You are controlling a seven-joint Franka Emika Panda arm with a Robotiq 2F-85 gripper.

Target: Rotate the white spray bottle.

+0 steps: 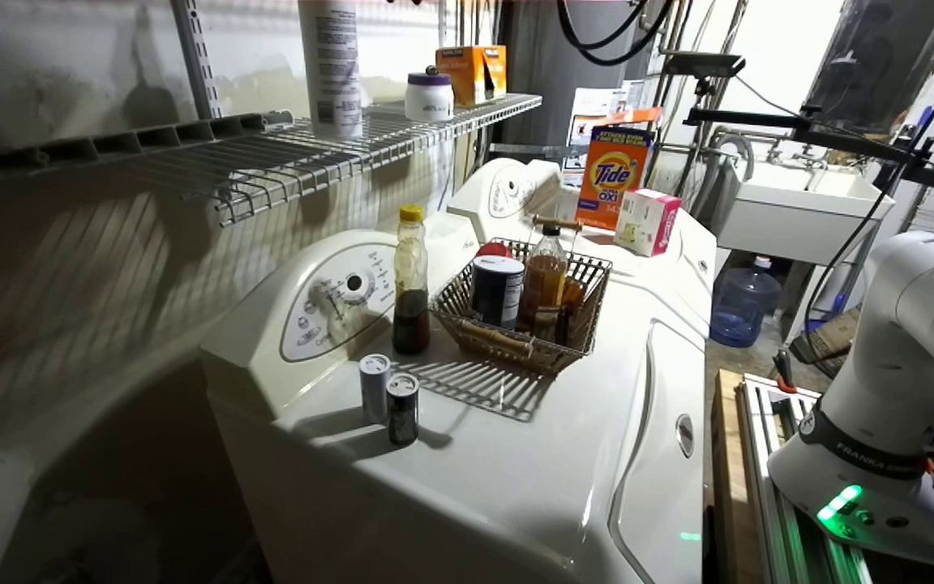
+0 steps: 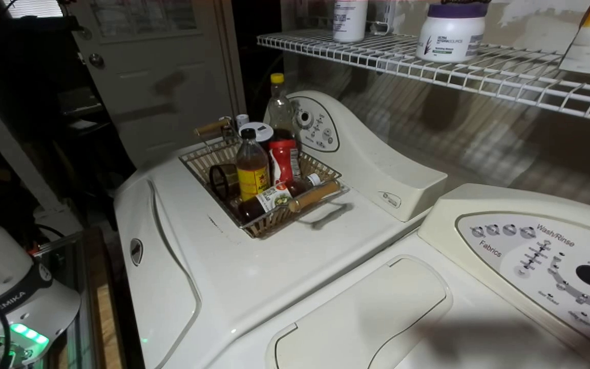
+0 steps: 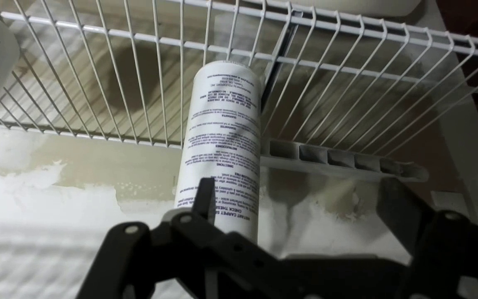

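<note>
The white spray bottle (image 1: 334,73) is a tall white cylinder with dark printed text. It stands upright on the wire shelf (image 1: 402,134). It also shows at the top of an exterior view (image 2: 350,20); its top is cut off in both exterior views. In the wrist view the bottle (image 3: 224,133) appears upside down, with its lower end toward the shelf wires. My gripper (image 3: 299,203) is open and nothing is between its fingers. The left finger in the picture overlaps the bottle; whether it touches I cannot tell. The gripper is outside both exterior views.
A white jar with a purple lid (image 1: 430,97) and an orange box (image 1: 473,73) stand on the same shelf. A grey slotted plastic piece (image 3: 338,160) lies beside the bottle. Below is a washer top (image 1: 483,454) with a basket of bottles (image 1: 507,345) and small shakers (image 1: 402,410).
</note>
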